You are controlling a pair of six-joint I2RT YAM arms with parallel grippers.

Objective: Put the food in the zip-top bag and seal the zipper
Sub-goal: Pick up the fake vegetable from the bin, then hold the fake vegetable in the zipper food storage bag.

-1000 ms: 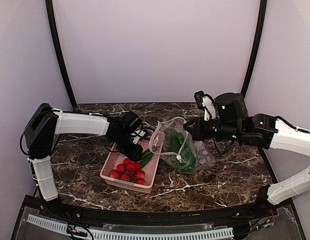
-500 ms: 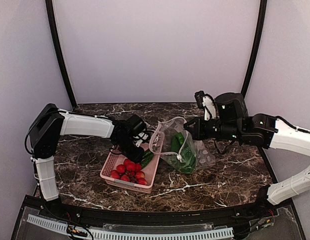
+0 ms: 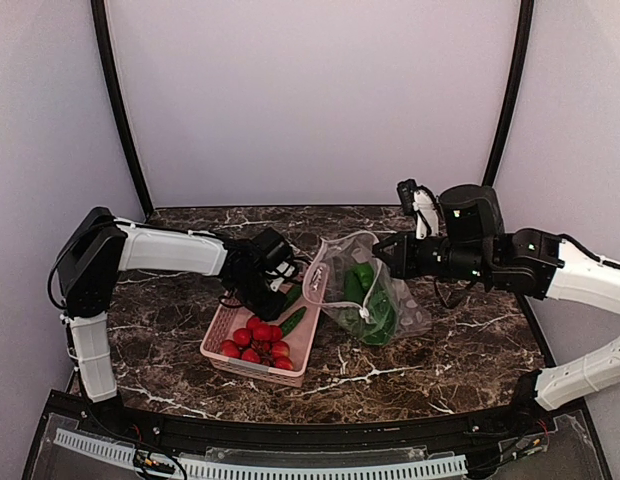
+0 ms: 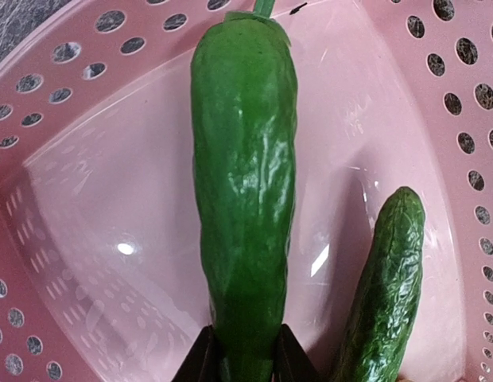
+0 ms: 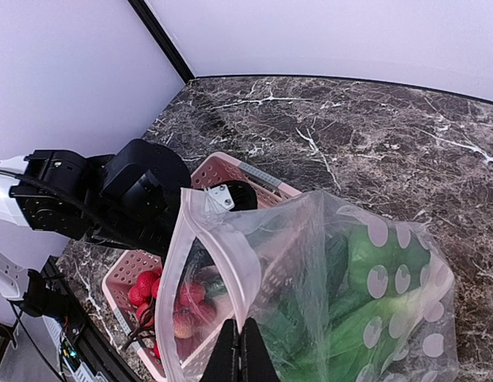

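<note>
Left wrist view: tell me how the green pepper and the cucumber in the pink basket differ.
The green pepper is wide; the cucumber is slim. The pepper's skin is glossy and faintly wrinkled; the cucumber's is rough and bumpy. The pepper is pinched between the fingertips of the left gripper; the cucumber lies free beside it. Both are green and lie in the pink basket.

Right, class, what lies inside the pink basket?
Visible: red toy fruits at its near end, a green pepper in the left gripper, a cucumber beside it. The basket floor under the fruits is hidden.
</note>
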